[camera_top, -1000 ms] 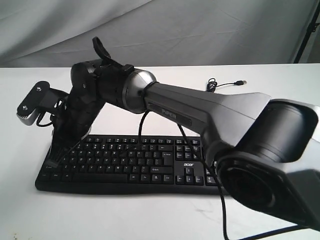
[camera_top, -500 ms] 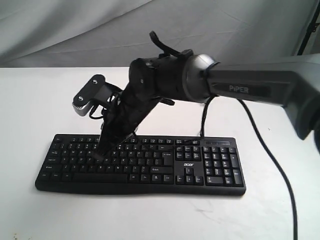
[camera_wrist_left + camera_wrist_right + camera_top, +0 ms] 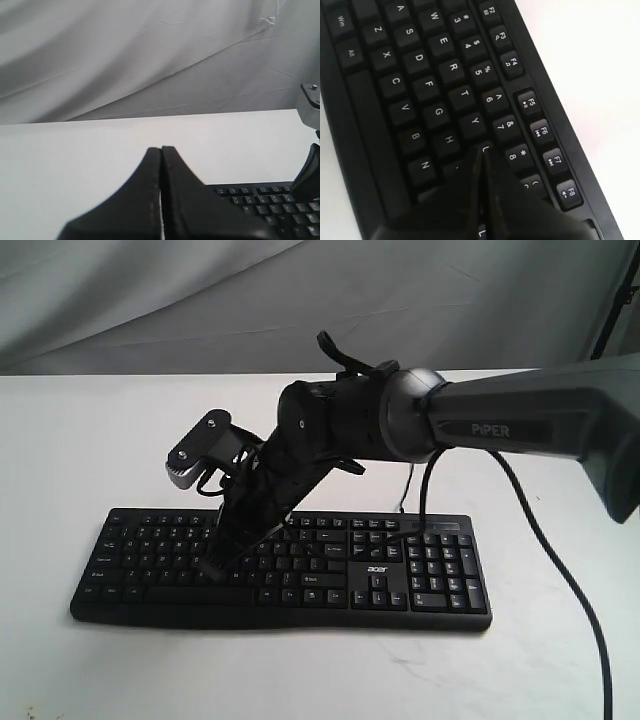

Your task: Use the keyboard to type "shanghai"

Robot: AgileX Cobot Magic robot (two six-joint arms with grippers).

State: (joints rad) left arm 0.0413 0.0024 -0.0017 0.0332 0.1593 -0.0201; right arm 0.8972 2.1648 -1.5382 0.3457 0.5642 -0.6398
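Grey cloth backdrop (image 3: 300, 300) hangs behind the white table (image 3: 80, 440) and meets its far edge. Keyboard (image 3: 320, 575) lies flat on the near half of the table, long side parallel to the far edge and well clear of it. The num pad end points toward the table's right edge, and the white "acer" logo sits btwn the letter block and the num pad.

Right gripper (image 3: 215, 562) reaches in from the right side, crosses past the middle and slants down onto the letter block, left of the kbd's centre. In the right wrist view the right gripper (image 3: 482, 155) has both fingers (image 3: 502, 200) pressed together w/ only a thin seam btwn them. The tip is over the keys just beside H and Y, partly covering the next legends. Can't tell if it's actually pressing a key or just above it.

Its wrist cam (image 3: 198, 455), silver and black, sticks out beside the gripper, above the kbd's far row. A black cable (image 3: 560, 570) hangs from the arm and drops past the num pad end toward the near edge.

Left gripper (image 3: 161, 150) isn't in the exterior view. Per the left wrist view its fingers are closed on each other, nothing btwn them, held over bare table w/ part of the keyboard (image 3: 265, 205) showing beyond.
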